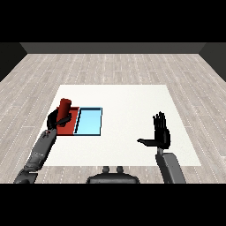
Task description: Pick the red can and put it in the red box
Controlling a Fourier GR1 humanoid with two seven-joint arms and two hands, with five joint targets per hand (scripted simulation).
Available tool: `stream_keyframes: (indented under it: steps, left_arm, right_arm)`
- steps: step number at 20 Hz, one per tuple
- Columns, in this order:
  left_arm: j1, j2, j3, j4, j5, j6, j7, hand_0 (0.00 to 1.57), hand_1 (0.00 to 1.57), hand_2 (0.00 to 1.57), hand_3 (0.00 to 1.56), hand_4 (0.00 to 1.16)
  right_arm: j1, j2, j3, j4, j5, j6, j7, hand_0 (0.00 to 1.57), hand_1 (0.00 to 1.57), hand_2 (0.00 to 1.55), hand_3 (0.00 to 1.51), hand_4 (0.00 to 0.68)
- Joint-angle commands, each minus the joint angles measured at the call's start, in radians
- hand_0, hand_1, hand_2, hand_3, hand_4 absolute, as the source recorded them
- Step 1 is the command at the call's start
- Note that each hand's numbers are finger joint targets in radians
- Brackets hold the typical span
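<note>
Over the red tray (67,127), the left robot hand (59,119) curls round the can (65,107), held upright. It looks stiff, light, slick; mid-body suits. The right robot hand (161,132) hangs open.

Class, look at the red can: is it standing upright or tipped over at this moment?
Upright. The red can stands vertically over the red tray, with the left hand curled round its lower part.

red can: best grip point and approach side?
Grip the red can round the middle of its curved side, coming from the left: it stands upright, and the light blue tray lies on its right. The left hand already has its fingers curled round its lower part over the red tray.
</note>
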Motion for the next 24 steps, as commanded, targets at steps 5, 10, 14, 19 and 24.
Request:
stream_keyframes:
  steps: [5,10,14,19,24]
  left_arm:
    - [-0.151,0.016,-0.025,0.464,-0.105,-0.048,0.105,1.06,1.06,0.98,0.62,0.82]
    - [-0.215,-0.046,-0.021,0.638,-0.128,-0.065,0.093,0.92,0.92,0.88,0.0,0.71]
    - [-0.227,-0.025,-0.044,0.704,-0.158,-0.216,0.03,0.0,0.0,0.0,0.0,0.56]
    - [-0.266,0.01,0.01,0.749,-0.129,-0.197,-0.007,0.0,0.0,0.0,0.0,0.0]
    - [-0.269,-0.028,0.251,0.556,0.121,-0.248,-0.268,0.0,0.0,0.0,0.0,0.0]
  right_arm:
    - [-0.058,0.008,-0.029,0.113,0.005,0.02,-0.039,0.0,0.0,0.0,0.0,0.0]
    - [-0.109,0.035,-0.038,0.208,0.017,0.02,-0.079,0.0,0.0,0.0,0.0,0.0]
    - [-0.103,0.057,-0.022,0.196,0.037,0.009,-0.101,0.0,0.0,0.0,0.0,0.0]
    - [-0.102,0.031,-0.041,0.152,0.02,0.024,-0.068,0.0,0.0,0.0,0.0,0.0]
    - [-0.133,0.045,-0.039,0.215,0.007,0.053,-0.092,0.0,0.0,0.0,0.0,0.0]
